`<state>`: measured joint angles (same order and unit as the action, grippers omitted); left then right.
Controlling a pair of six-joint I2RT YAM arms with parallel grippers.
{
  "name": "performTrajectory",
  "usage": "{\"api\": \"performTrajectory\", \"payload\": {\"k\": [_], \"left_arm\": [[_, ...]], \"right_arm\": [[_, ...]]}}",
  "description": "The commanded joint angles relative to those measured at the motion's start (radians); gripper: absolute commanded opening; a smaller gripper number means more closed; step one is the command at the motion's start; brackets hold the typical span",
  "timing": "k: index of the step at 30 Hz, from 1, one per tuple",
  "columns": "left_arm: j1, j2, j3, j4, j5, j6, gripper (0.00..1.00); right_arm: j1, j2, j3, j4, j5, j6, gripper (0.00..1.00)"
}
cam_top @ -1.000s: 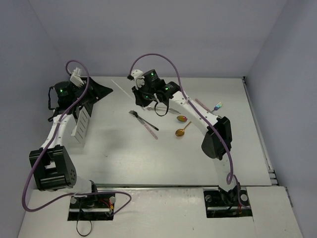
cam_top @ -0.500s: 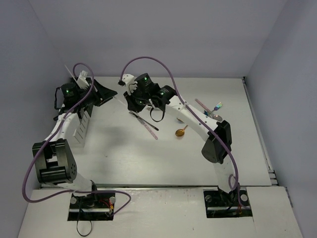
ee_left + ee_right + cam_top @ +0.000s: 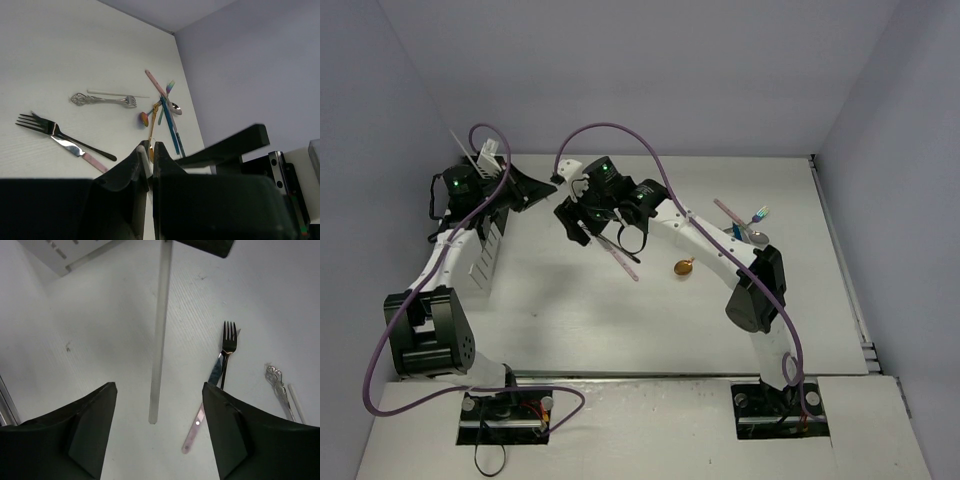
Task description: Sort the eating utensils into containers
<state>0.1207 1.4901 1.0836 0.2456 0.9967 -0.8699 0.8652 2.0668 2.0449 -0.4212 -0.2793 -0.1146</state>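
My left gripper (image 3: 542, 187) (image 3: 151, 147) is shut on a thin pale stick (image 3: 159, 340), a strip of which shows between its fingers. The stick hangs down between the wide-open fingers of my right gripper (image 3: 158, 390) (image 3: 570, 222), which touch nothing. The white slatted container (image 3: 485, 247) (image 3: 65, 252) stands under the left arm; I cannot pick out the black one. On the table lie a black fork (image 3: 227, 347) (image 3: 50, 129), a pink-handled knife (image 3: 200, 425) (image 3: 620, 262), an ornate silver fork (image 3: 100, 100), a gold spoon (image 3: 685, 266) and blue-handled pieces (image 3: 170, 125).
A second pale stick (image 3: 117, 93) lies beside the silver fork. A pink-handled piece (image 3: 728, 212) and a silver spoon (image 3: 175, 107) lie at the right, near the right arm's elbow (image 3: 755, 290). Grey walls close in the table on the left, back and right.
The right gripper carried the stick left to the left gripper, then opened and let go. The left gripper has shut on the stick.
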Motion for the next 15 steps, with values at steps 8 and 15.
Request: {"api": "performTrajectory", "payload": {"k": [8,15], "left_arm": [[0.093,-0.125,0.243,-0.228,-0.166,0.513,0.0],[0.128,-0.042,0.418,-0.215,-0.466,0.91,0.0]], "right_arm": [[-0.1,-0.178,-0.063,0.051,0.061,0.026,0.99],[-0.26,-0.247,-0.199,0.052,0.102,0.025,0.99]]}}
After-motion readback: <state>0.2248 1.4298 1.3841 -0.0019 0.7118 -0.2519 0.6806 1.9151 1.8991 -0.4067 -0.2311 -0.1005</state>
